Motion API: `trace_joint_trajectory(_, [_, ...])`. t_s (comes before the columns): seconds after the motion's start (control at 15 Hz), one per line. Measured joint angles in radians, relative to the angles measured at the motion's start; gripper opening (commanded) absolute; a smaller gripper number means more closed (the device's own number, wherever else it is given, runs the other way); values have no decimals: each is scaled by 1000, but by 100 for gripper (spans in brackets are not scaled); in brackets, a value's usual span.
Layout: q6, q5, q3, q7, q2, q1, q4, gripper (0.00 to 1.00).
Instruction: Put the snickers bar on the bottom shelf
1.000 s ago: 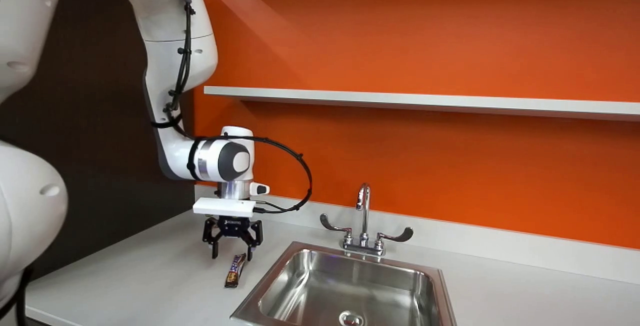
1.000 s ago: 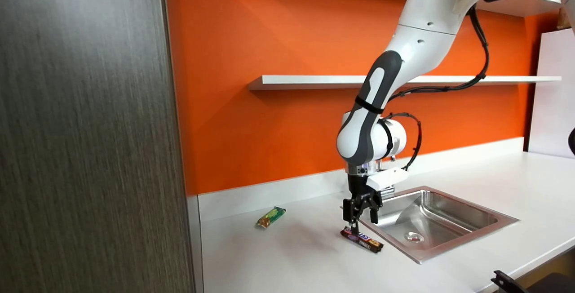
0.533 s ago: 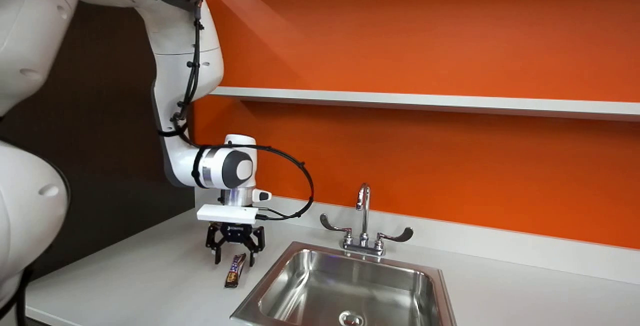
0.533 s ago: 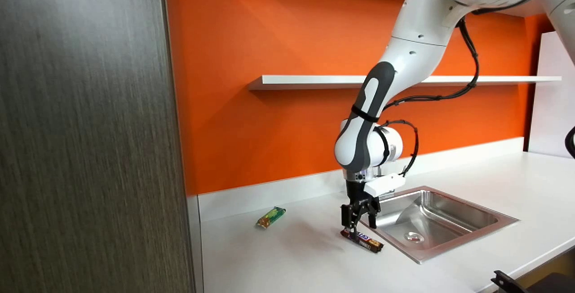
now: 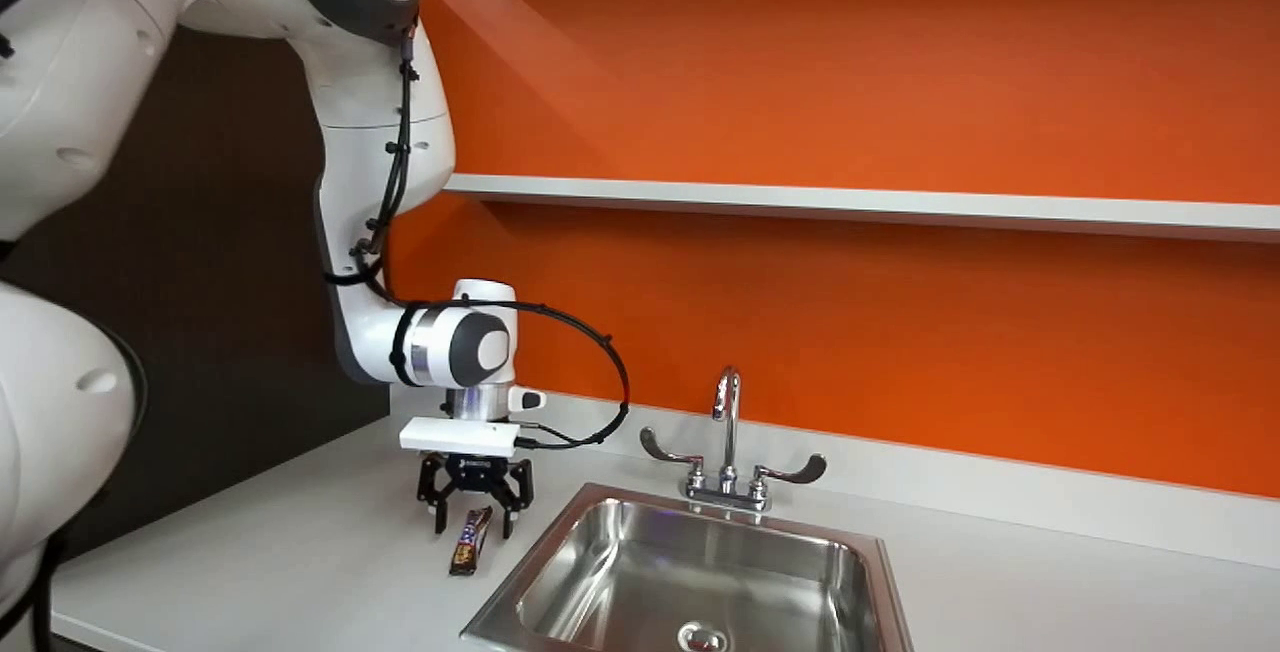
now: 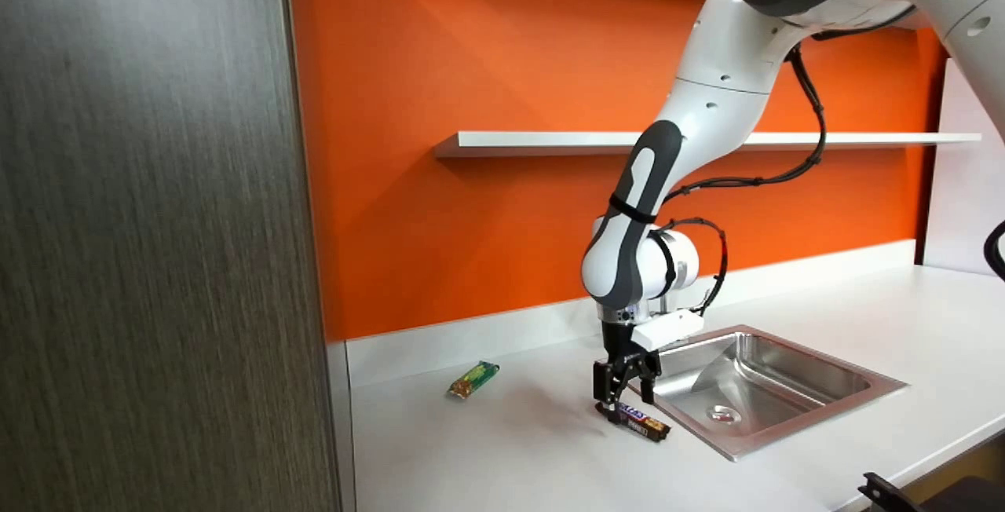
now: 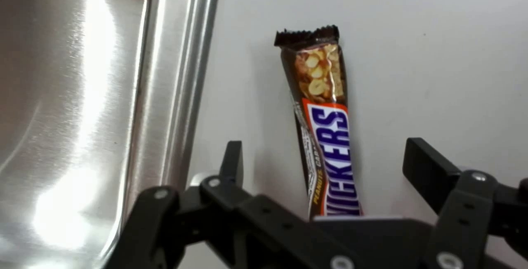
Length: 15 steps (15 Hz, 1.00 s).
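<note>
The snickers bar (image 5: 466, 550) lies flat on the countertop beside the sink; it also shows in an exterior view (image 6: 647, 424) and in the wrist view (image 7: 326, 133). My gripper (image 5: 473, 532) is open and points straight down, low over the bar's far end. In the wrist view the open gripper (image 7: 323, 157) has a finger on each side of the bar, with gaps on both sides; the bar's lower end is hidden behind the gripper body. The bottom shelf (image 5: 860, 204) is a long white ledge on the orange wall, also in an exterior view (image 6: 542, 140), partly hidden behind the arm.
The steel sink (image 5: 893, 592) is close beside the bar; its rim (image 7: 165, 95) shows in the wrist view. A faucet (image 5: 730, 432) with two handles stands behind it. A small green packet (image 6: 474, 379) lies near the wall. A dark panel (image 6: 157, 261) bounds one side.
My gripper has moved down in an exterior view, so its fingers are now lower beside the bar. The bar has not moved. The gripper stays open.
</note>
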State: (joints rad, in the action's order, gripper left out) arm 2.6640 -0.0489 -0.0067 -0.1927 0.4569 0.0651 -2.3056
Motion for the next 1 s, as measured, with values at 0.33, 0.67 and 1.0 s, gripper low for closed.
trace_joint_trajectory(0.33, [1, 0, 0, 1, 18, -3, 15, 65])
trace_joint_trajectory(0.67, [1, 0, 0, 1, 23, -7, 19, 27])
trace_joint_trajectory(1.0, [1, 0, 0, 1, 28, -18, 25, 0])
